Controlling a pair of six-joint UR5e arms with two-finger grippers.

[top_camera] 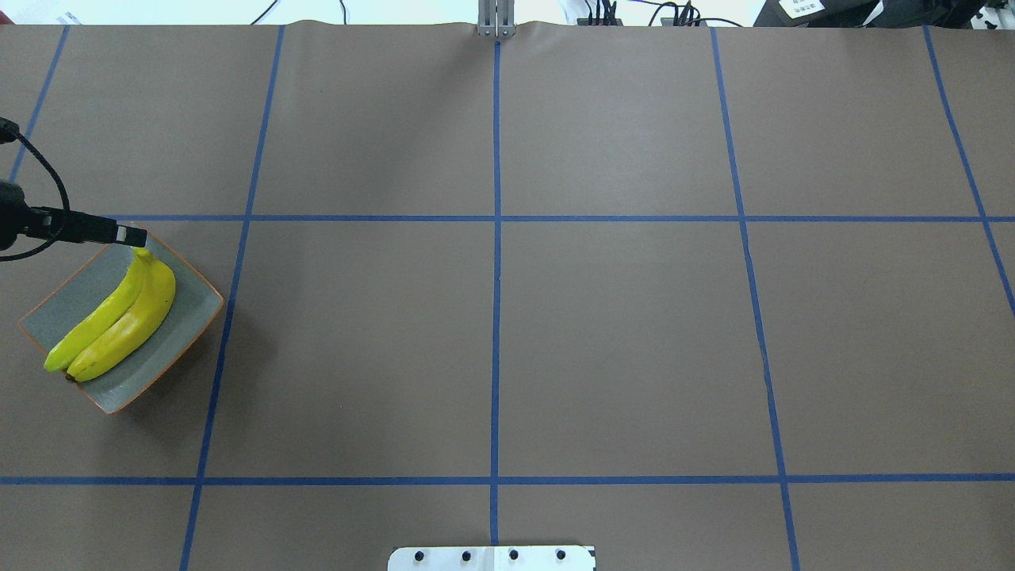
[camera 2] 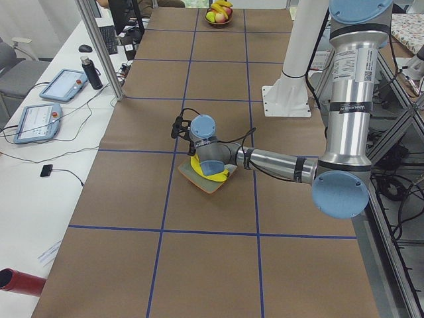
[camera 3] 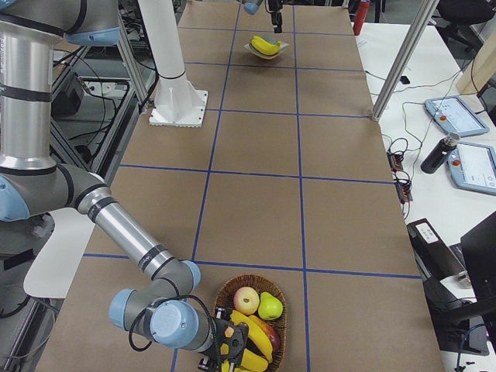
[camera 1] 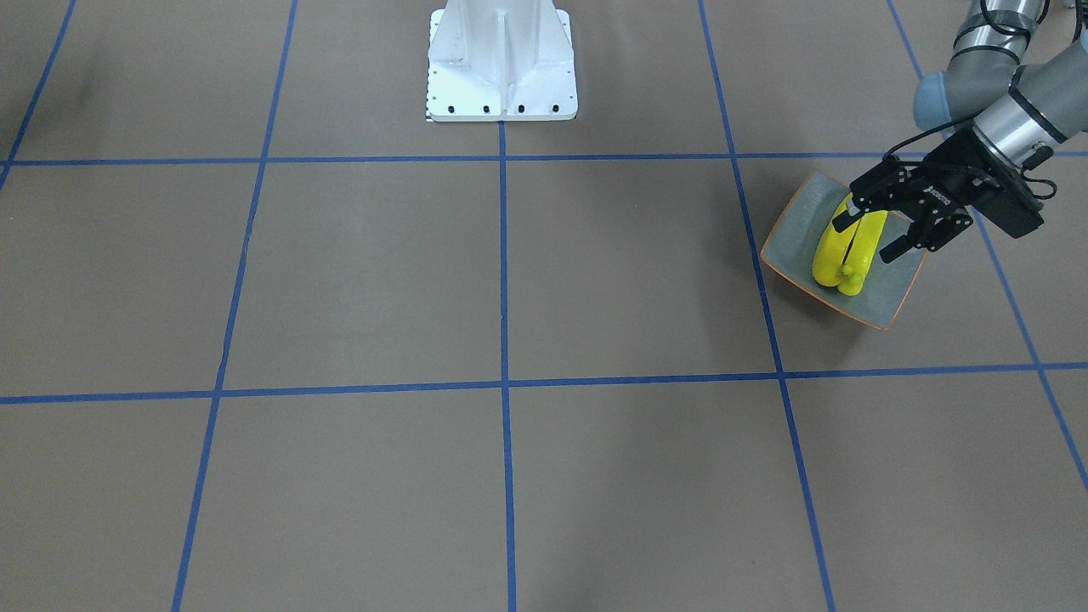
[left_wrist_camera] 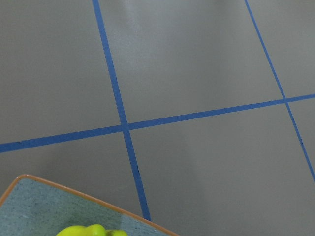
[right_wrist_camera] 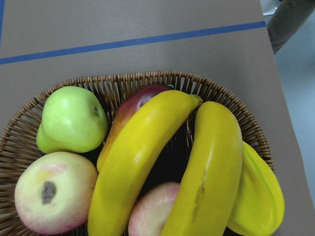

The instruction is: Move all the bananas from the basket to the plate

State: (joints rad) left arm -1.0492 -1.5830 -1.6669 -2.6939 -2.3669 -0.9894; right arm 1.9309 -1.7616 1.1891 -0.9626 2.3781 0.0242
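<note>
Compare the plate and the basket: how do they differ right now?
The plate is square, shallow and grey-blue with an orange rim; the basket is round, brown woven wicker. The plate holds only two bananas, side by side; the basket holds bananas mixed with apples and a green pear. Both rest on the brown table.

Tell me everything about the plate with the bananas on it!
The plate is square and shallow, grey-blue inside with a thin orange-brown rim and upturned edges. It sits on the brown table, at the robot's left. Two yellow bananas lie side by side on it. The left gripper hangs over one end, jaws open.
</note>
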